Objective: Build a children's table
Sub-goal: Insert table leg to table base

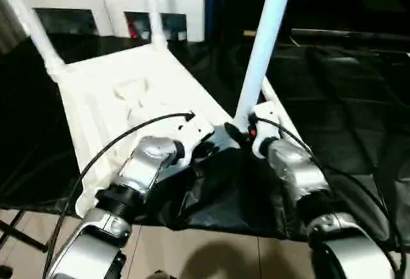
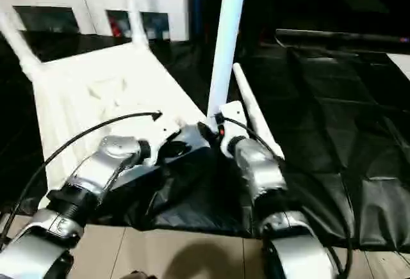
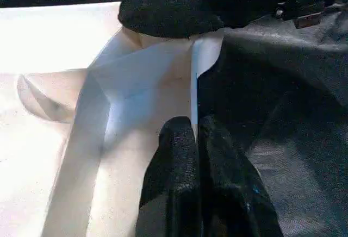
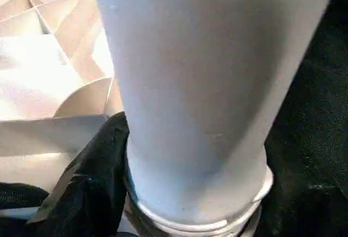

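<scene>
— Forearms lead; where's the children's table (image 1: 128,93)?
— Upside down at twelve o'clock. Left claw (image 3: 196,139) pinches its rim; wrist view reveals right claw (image 4: 179,193) clasping a leg (image 1: 266,42).

The left gripper (image 3: 197,155) has its jaws pinched shut on the thin raised rim of the children's table (image 3: 136,79), whose ribbed white underside faces up. A black cloth (image 3: 283,101) lies beside it, and the right gripper (image 3: 217,3) sits beyond.

Left claw (image 3: 197,155) pinched closed; right claw (image 4: 163,204) partly open.
</scene>
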Available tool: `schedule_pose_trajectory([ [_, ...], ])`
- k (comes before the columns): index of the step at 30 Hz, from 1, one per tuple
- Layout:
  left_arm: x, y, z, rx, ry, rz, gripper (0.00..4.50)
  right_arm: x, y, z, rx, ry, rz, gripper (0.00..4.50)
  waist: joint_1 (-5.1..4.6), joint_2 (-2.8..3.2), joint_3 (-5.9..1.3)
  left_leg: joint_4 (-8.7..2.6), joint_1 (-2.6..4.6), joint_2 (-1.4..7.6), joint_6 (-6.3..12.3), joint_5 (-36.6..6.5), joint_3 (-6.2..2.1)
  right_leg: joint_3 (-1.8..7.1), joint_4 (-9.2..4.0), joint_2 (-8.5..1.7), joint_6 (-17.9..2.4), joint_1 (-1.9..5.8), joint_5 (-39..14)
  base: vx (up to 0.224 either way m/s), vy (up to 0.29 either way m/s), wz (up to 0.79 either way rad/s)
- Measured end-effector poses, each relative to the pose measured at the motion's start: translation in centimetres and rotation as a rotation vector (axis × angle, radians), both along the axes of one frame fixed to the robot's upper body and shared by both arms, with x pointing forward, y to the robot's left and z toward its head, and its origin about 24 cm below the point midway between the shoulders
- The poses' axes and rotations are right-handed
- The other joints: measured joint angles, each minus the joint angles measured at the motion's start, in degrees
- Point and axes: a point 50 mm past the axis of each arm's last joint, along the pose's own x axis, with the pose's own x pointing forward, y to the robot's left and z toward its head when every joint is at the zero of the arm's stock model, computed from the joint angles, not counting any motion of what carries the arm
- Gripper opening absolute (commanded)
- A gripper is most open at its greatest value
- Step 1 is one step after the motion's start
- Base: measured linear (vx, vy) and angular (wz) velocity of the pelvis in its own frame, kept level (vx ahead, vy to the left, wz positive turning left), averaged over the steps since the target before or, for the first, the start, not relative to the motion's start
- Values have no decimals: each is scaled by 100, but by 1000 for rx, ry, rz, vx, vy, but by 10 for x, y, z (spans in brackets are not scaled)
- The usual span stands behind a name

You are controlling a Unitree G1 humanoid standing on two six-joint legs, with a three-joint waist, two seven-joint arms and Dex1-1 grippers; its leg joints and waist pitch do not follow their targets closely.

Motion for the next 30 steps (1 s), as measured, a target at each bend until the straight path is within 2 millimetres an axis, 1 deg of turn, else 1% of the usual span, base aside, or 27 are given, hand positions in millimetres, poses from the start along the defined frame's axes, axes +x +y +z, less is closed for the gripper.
schedule_pose_trajectory([
  [4, -1, 1, 1, 0, 4, -25, 0, -1, 0, 0, 9, 0, 23, 388, 11, 1, 0, 0, -5, 0, 1, -1, 0, 0, -6, 0, 0, 0, 0, 0, 0, 0],
  [8, -5, 4, 2, 1, -1, -84, 0, -3, -4, 0, -11, -23, 109, 388, 33, 5, 3, -1, -12, 0, 2, -1, 0, -3, -9, -1, 0, -5, 0, 0, 0, 0],
  [9, -7, 6, 3, -2, 4, -103, 0, -6, -8, 1, -33, -37, 153, 388, 45, 9, 5, -1, -13, 0, 3, -2, 0, -3, -11, -1, 0, -5, 0, 0, 0, 0],
  [12, -10, 9, 1, -3, 15, -133, 0, -11, -12, -3, -53, -35, 222, 388, 85, 12, 6, 1, -14, 0, 4, -2, 0, -3, -10, -1, -1, -5, 1, 0, 0, 0],
  [13, -10, 10, 2, -5, 16, -149, 0, -13, -17, 0, -66, -45, 254, 388, 96, 13, 7, 2, -16, 0, 3, -1, 0, -4, -9, -1, -2, -5, 1, 0, 0, 0],
  [15, -14, 13, 1, -9, 29, -205, 0, -21, -27, 1, -96, -47, 348, 388, 164, 14, 7, 2, -14, 0, 4, -1, 0, -4, -11, -1, -1, -1, 1, 0, 0, 0],
  [17, -15, 15, 1, -10, 36, -239, 0, -26, -31, 2, -101, -40, 403, 388, 217, 18, 10, 4, -14, 0, 5, 0, 0, -4, -9, -2, -1, -1, 1, 0, 0, 0],
  [19, -18, 17, 2, -16, 55, -288, 0, -34, -40, 4, -120, -29, 493, 388, 304, 21, 12, 6, -16, 0, 7, 1, 1, -4, -10, -3, -1, 0, 1, 0, 0, 0],
  [24, -21, 23, 2, -19, 92, -364, 0, -45, -45, 7, -131, -10, 625, 388, 367, 21, 12, 7, -18, 0, 9, 3, 0, -4, -9, -3, -1, -1, 1, 0, 0, 0],
  [25, -22, 25, 3, -17, 102, -384, 0, -48, -47, 8, -133, -5, 650, 361, 381, 21, 12, 7, -18, 0, 9, 2, 0, -4, -10, -3, -1, -1, 1, 0, 0, 0],
  [29, -25, 28, 3, -21, 125, -428, 0, -52, -47, 12, -127, 4, 709, 347, 417, 21, 12, 9, -20, 0, 9, 3, 0, -5, -9, -4, -1, -2, 1, 0, 0, 0],
  [30, -26, 29, 3, -20, 130, -442, 0, -55, -48, 12, -127, 9, 724, 335, 436, 21, 11, 10, -20, 0, 9, 3, 0, -5, -9, -4, -1, -1, 1, 0, 0, 0],
])
